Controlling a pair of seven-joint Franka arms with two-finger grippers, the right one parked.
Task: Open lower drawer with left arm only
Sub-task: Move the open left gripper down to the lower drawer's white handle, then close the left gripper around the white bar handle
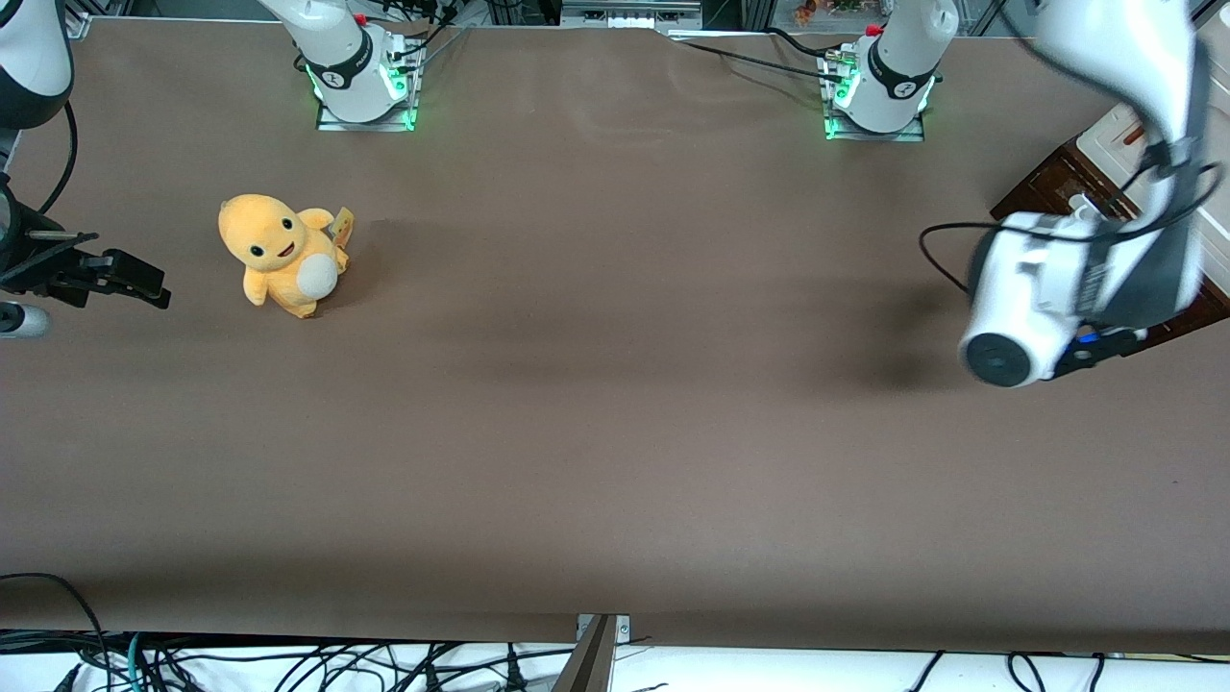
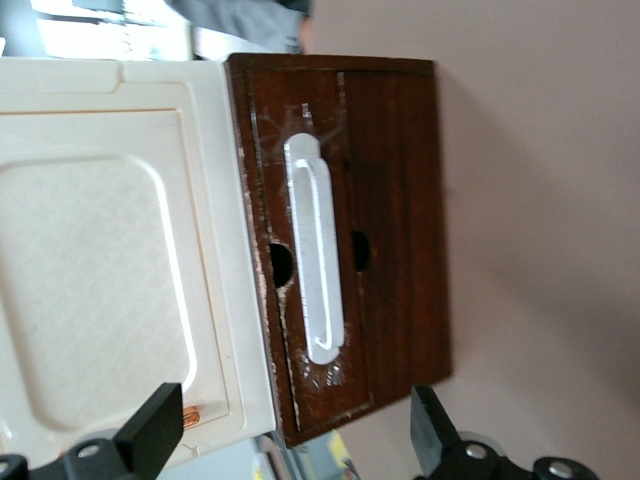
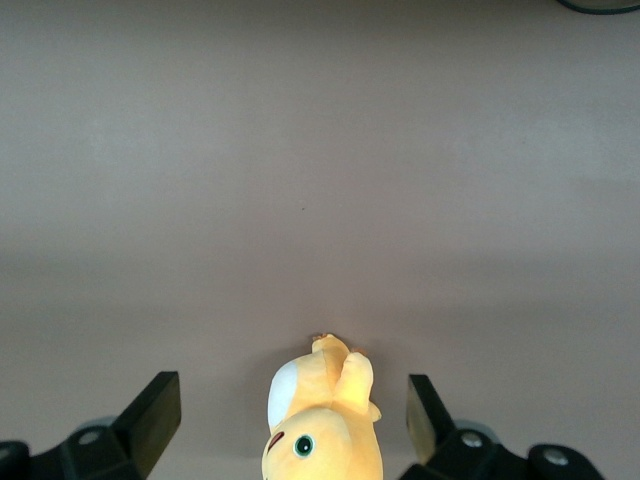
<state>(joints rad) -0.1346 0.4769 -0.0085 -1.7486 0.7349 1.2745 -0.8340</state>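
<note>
The cabinet (image 1: 1062,183) stands at the working arm's end of the table (image 1: 615,404), largely hidden in the front view by the left arm (image 1: 1076,279). The wrist view faces its front squarely: the lower drawer (image 2: 395,240) is shut, flush with the dark frame, the white bar handle (image 2: 315,255) lying across the upper drawer beside the cream panel (image 2: 110,250). The pincer (image 2: 297,440) hangs apart from the cabinet front, its two fingers (image 2: 150,430) spread wide and empty, bracketing the handle in line. Nothing is touched yet; the approach looks about half made.
</note>
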